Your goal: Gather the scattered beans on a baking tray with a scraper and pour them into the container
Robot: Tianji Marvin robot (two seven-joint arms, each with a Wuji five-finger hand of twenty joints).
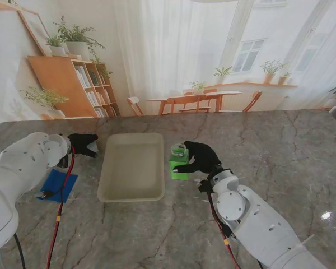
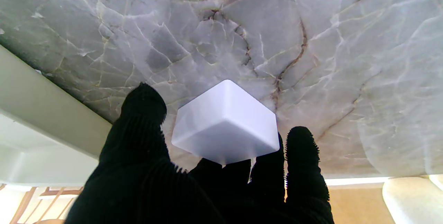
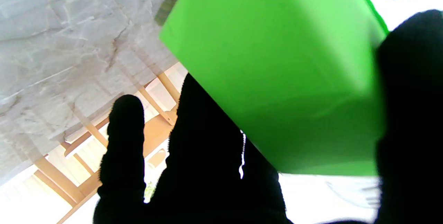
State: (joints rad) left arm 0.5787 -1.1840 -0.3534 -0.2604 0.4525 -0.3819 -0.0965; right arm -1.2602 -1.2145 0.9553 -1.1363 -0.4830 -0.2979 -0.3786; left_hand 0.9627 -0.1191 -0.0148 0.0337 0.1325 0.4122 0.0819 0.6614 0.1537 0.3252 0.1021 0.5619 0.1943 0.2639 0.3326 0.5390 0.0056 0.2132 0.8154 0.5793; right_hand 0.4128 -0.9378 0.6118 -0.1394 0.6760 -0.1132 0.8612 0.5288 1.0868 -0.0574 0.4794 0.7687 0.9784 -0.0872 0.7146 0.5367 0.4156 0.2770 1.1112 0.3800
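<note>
the right hand (image 1: 200, 158) is wrapped around a green box (image 1: 179, 166) with a small glass jar (image 1: 179, 150) on top, just to the right of the baking tray (image 1: 131, 193); its fingers (image 3: 126, 141) press the green side. the left hand (image 1: 83, 144) is closing on a small white plastic block (image 2: 225, 123), maybe the scraper, standing on the marble just left of the tray. i see no beans in the tray; they may be too small to make out. the white piece looks light, stiff and smooth, so it could slip; a hold on its flat sides seems best. a blue pad (image 1: 57, 184) lies nearer to me. the marble table (image 1: 280, 145) is glossy and hard. behind are a bookshelf, plants, chairs and bright curtains.
</note>
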